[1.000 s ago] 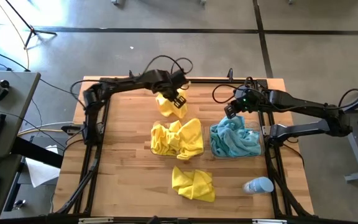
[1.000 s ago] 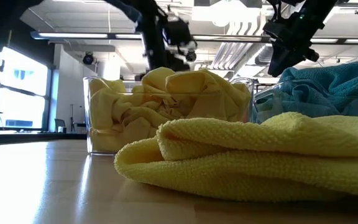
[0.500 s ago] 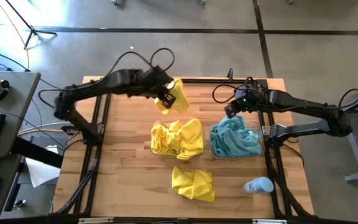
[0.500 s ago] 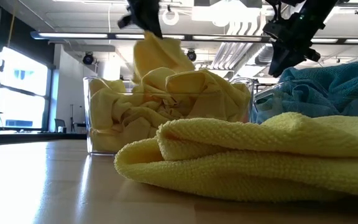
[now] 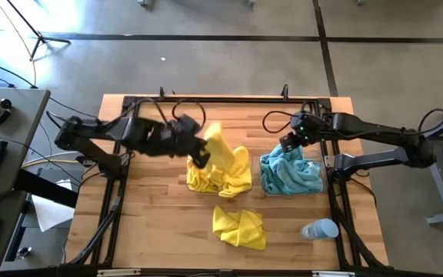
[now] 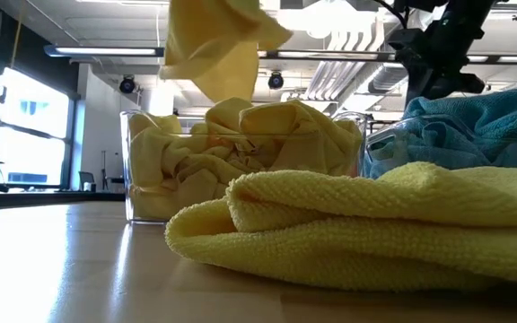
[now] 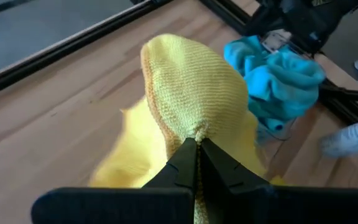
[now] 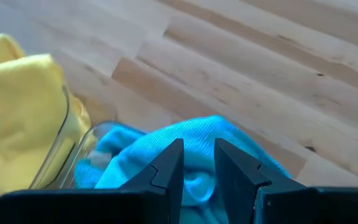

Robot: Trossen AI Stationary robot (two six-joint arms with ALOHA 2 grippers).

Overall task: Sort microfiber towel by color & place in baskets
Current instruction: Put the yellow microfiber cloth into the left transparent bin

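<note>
My left end effector (image 7: 196,147) grips a yellow towel (image 5: 220,148) above the yellow-filled basket (image 5: 246,158); my right end effector (image 5: 289,143), slightly parted and empty, hovers over the blue-filled basket (image 5: 321,175).

High view hangs overhead, facing straight down — whole table (image 5: 160,223) and both arms in frame. Low view sits at tabletop level, very close behind a loose yellow towel (image 6: 366,224), facing the room. Each wrist view looks past its own fingers — all four share the two baskets (image 5: 246,165).
</note>
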